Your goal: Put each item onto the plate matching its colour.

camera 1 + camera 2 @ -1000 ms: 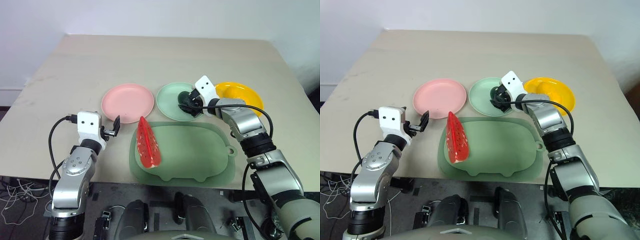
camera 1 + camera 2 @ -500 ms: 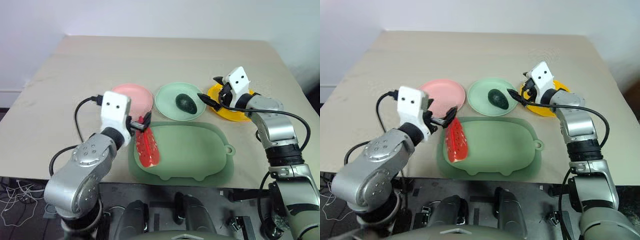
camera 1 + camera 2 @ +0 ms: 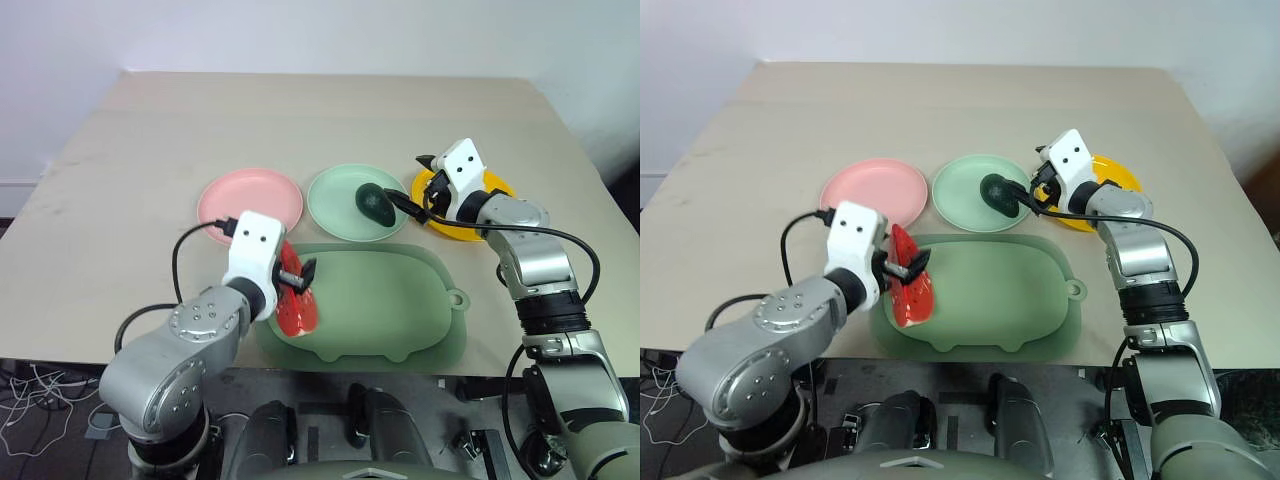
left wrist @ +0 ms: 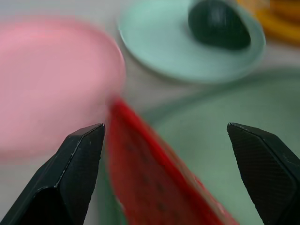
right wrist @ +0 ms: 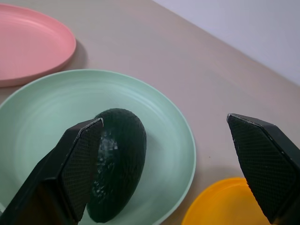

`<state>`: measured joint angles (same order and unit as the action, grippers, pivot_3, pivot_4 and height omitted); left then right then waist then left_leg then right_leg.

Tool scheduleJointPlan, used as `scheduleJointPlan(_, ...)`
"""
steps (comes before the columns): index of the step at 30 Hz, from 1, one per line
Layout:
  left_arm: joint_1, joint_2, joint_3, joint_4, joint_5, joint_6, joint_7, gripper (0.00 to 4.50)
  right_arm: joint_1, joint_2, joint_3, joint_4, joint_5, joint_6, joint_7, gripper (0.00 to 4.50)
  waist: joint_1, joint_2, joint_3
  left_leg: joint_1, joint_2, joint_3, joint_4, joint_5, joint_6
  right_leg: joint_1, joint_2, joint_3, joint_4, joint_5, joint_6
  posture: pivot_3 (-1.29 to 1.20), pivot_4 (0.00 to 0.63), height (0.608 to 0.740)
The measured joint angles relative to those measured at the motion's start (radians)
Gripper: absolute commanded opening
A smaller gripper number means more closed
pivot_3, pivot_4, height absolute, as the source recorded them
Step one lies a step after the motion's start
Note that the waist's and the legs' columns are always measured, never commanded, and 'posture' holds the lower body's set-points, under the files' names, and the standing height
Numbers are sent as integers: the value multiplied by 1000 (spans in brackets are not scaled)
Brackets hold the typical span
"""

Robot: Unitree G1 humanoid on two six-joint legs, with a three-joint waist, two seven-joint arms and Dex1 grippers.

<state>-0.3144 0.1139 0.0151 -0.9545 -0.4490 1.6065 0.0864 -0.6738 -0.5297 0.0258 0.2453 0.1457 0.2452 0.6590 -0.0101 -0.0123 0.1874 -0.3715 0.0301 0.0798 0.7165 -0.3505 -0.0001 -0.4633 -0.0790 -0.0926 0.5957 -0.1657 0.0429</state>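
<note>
On the desk, a green mat holds the watermelon at its left edge. The avocado lies on the green plate. Left pincer gapes wide over the watermelon; right pincer, wide and empty, hovers beside the avocado.

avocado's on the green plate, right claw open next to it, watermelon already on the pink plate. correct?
One error: the watermelon wedge is not on the pink plate; it lies on the green tray, as the left eye view shows. The avocado is on the green plate, with the right claw open beside it.
</note>
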Motion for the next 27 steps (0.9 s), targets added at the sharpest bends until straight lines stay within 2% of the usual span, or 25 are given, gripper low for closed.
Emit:
scheduleJointPlan(9, 32, -20, 13, 65, -85, 0, 95, 4358, 21, 2, -3, -12, -5, 0, -29, 4489, 1, 0, 0, 0, -1, 0, 0, -1, 2, 0, 0, 0, 0, 0, 0, 0, 150, 740)
scheduleJointPlan(10, 34, -21, 13, 84, -96, 0, 97, 3998, 31, 2, -3, -17, -6, 0, -35, 4500, 1, 0, 0, 0, -1, 0, 0, -1, 2, 0, 0, 0, 0, 0, 0, 0, 150, 740)
scheduleJointPlan(12, 33, -20, 14, 94, -111, 0, 104, 3598, 42, 2, -3, -24, -6, 5, -45, 4500, 1, 0, 0, 1, -1, 0, 0, -1, 2, 1, 0, -1, 0, 0, 0, 0, 150, 740)
scheduleJointPlan(20, -8, 1, 20, 133, -153, 0, 134, 3548, 50, 0, -4, -56, -7, 12, -64, 4500, 1, 0, 0, 1, -2, 0, 0, -1, 2, 1, 0, -1, 0, 0, 0, 0, 150, 740)
scheduleJointPlan(22, -48, -9, 39, 159, -152, 0, 140, 3544, 51, -2, -5, -56, -10, 13, -68, 4500, 2, 0, 0, 0, -2, 0, 1, -1, 2, 1, 0, -1, 0, 0, 0, 0, 150, 740)
scheduleJointPlan(27, -313, -51, 139, 235, -109, 0, 135, 3544, 42, -2, -20, -48, -15, 11, -96, 4500, 10, 0, 0, 0, -3, 0, 1, -1, 2, 1, 0, -1, 0, 0, 0, 0, 150, 740)
